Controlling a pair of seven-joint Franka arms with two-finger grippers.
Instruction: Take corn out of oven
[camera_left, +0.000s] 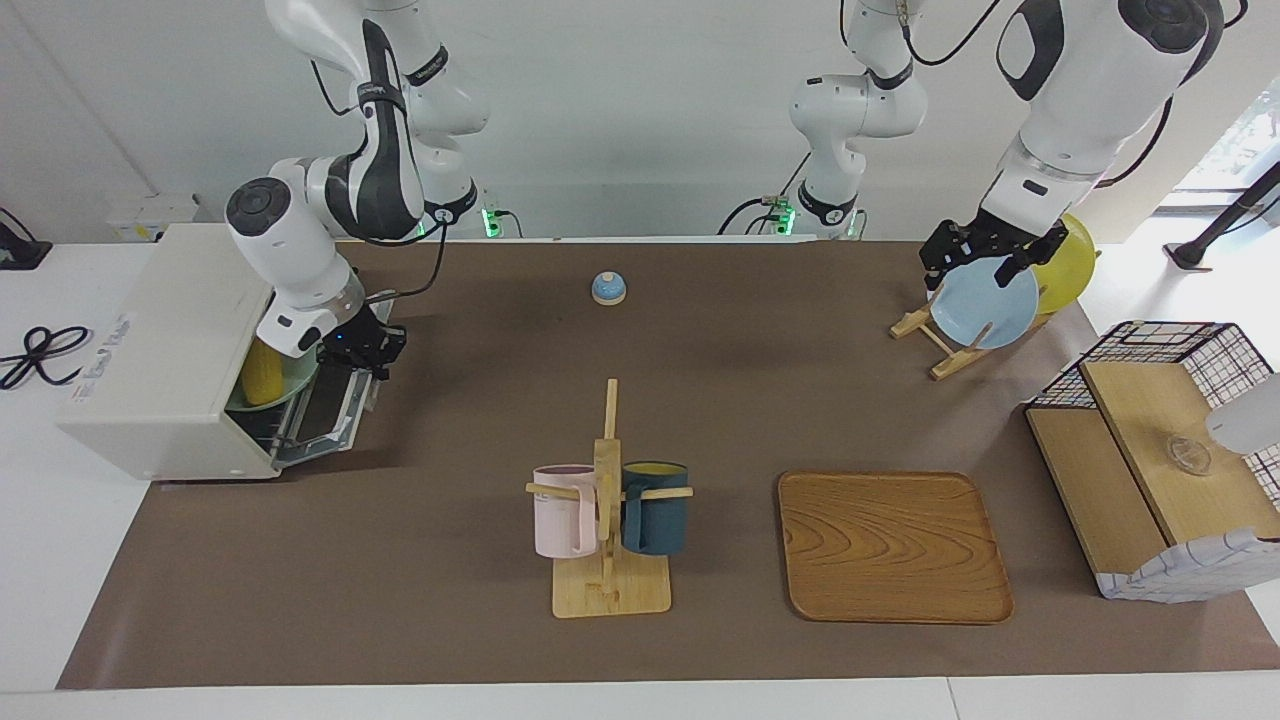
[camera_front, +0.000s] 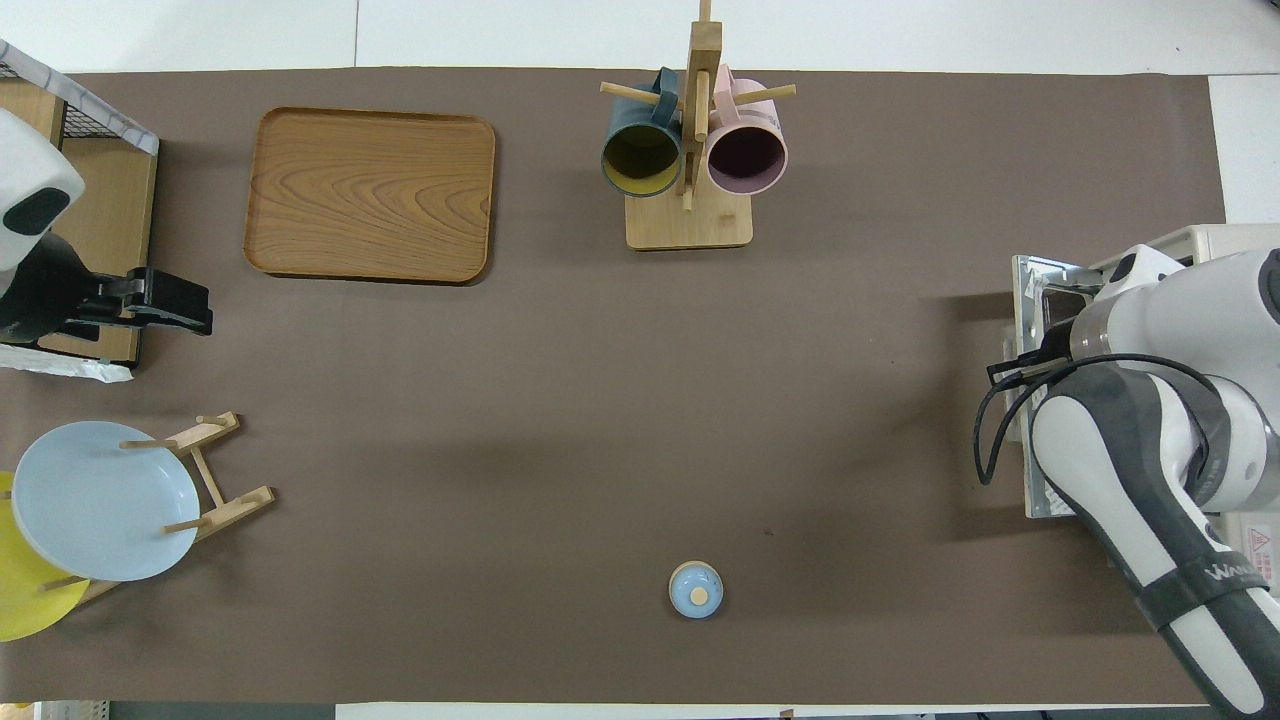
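Note:
The cream-white oven stands at the right arm's end of the table. Its door hangs wide open, swung down toward the table's middle. Inside, the yellow corn lies on a pale green plate resting on the rack. My right gripper is shut on the handle at the door's outer edge. In the overhead view the right arm covers the oven's mouth and hides the corn. My left gripper waits open beside the plate rack, holding nothing.
A blue bell sits mid-table near the robots. Farther out stand a mug tree with a pink and a dark blue mug, and a wooden tray. A wire-and-wood basket shelf occupies the left arm's end.

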